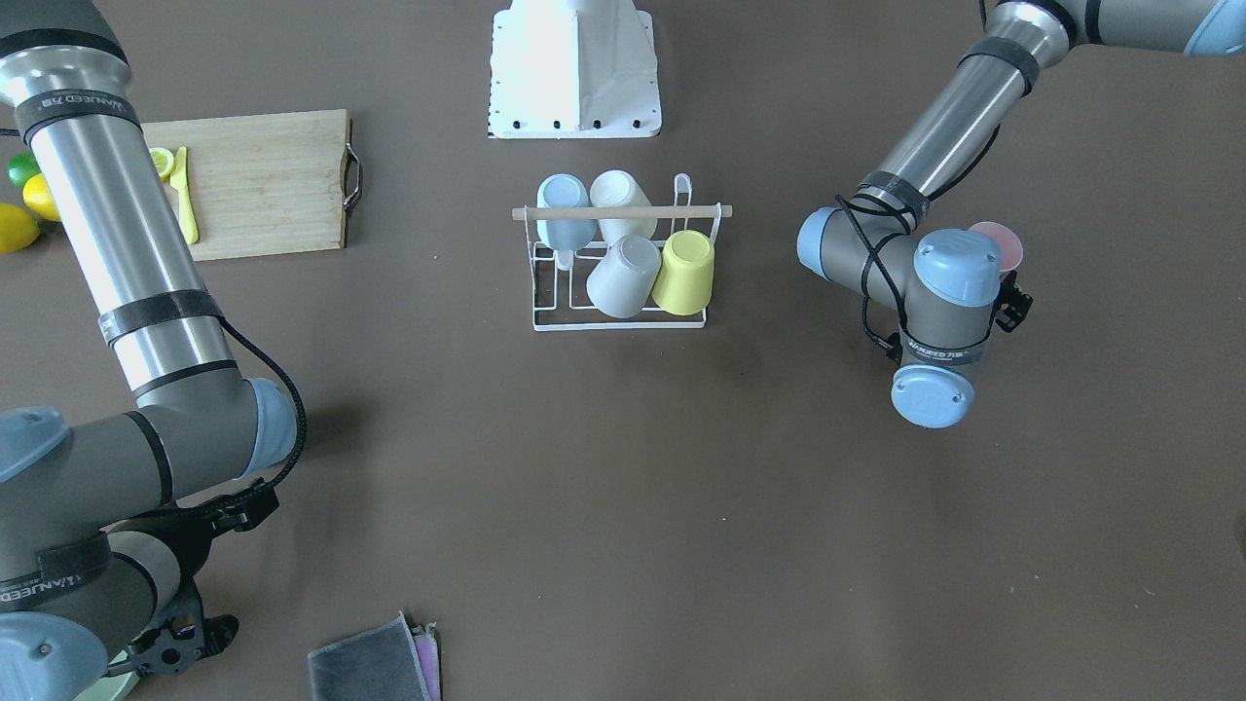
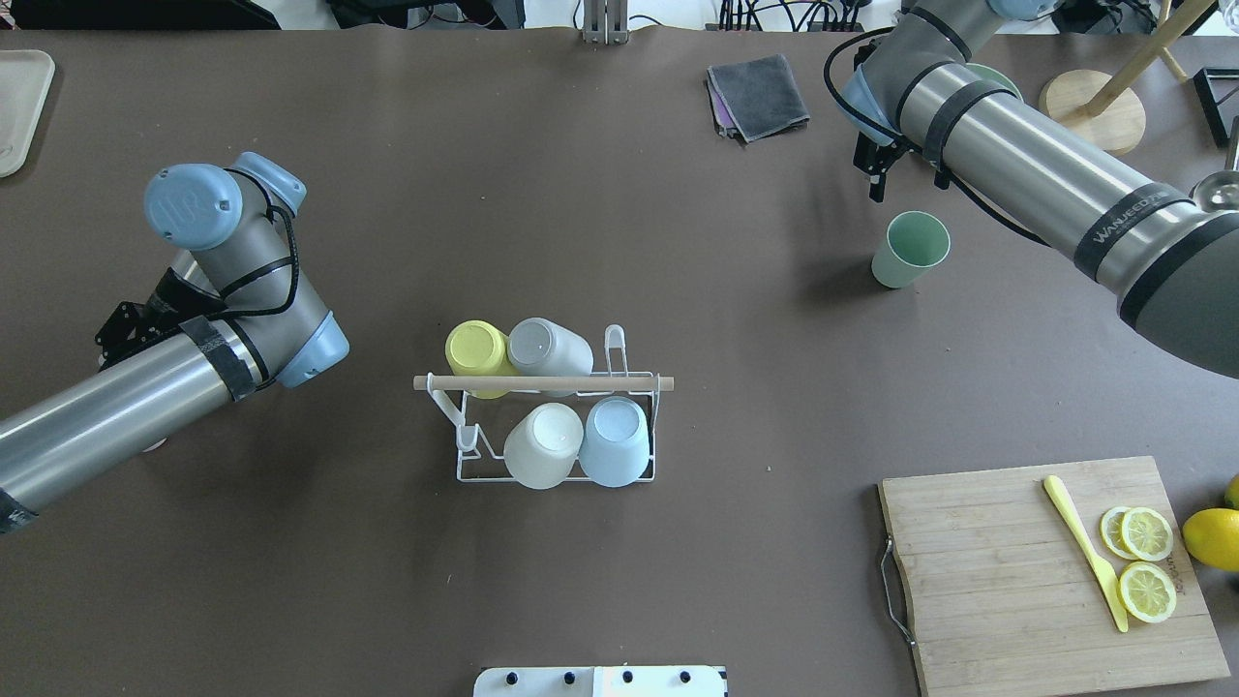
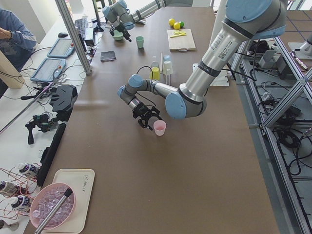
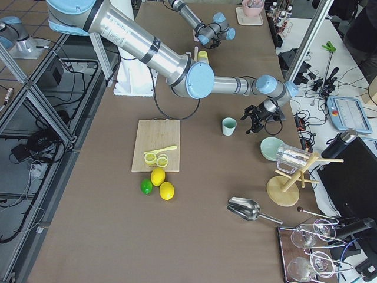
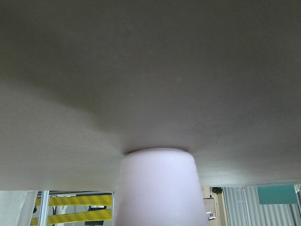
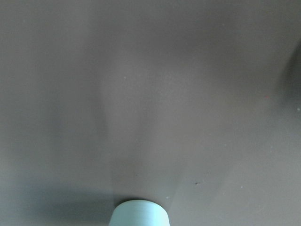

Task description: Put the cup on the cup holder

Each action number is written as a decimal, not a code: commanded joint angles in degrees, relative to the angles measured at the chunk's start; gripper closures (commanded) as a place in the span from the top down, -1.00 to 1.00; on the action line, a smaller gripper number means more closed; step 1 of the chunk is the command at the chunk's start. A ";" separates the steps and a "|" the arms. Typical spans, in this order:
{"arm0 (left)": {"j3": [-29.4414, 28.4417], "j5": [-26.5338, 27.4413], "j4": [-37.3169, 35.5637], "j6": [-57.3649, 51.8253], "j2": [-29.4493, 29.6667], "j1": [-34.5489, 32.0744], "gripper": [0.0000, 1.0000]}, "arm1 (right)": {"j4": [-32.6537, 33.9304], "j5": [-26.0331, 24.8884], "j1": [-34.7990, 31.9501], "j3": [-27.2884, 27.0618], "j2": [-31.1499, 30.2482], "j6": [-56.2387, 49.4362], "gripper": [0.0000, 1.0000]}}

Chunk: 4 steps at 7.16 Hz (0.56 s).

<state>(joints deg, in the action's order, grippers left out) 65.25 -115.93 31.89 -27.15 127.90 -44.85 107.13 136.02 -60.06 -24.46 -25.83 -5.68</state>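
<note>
The white wire cup holder (image 2: 542, 383) with a wooden rod stands mid-table and carries a yellow, a grey, a white and a light blue cup; it also shows in the front view (image 1: 623, 211). A pink cup (image 3: 159, 127) stands upright on the table, just in front of my left gripper (image 3: 147, 119), which looks open and empty. The left wrist view shows the pink cup (image 5: 155, 188) close up. A green cup (image 2: 910, 250) stands upright near my right gripper (image 2: 876, 179), which looks open and sits a little beyond it. The green cup's base (image 6: 138, 214) shows in the right wrist view.
A wooden cutting board (image 2: 1007, 571) with lemon slices and a yellow knife (image 2: 1084, 552) lies on my right. Folded cloths (image 2: 760, 92), a green bowl (image 2: 997, 77) and a wooden stand (image 2: 1094, 106) are at the far side. A tray (image 2: 19, 106) lies far left.
</note>
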 commanded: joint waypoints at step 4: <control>0.15 0.35 -1.83 -0.01 -1.52 1.52 0.93 | 4.13 2.23 1.26 1.61 0.43 -1.09 1.00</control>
<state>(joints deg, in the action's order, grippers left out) 65.38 -115.70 30.10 -27.16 126.79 -43.60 110.11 137.63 -59.23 -22.90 -25.40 -6.49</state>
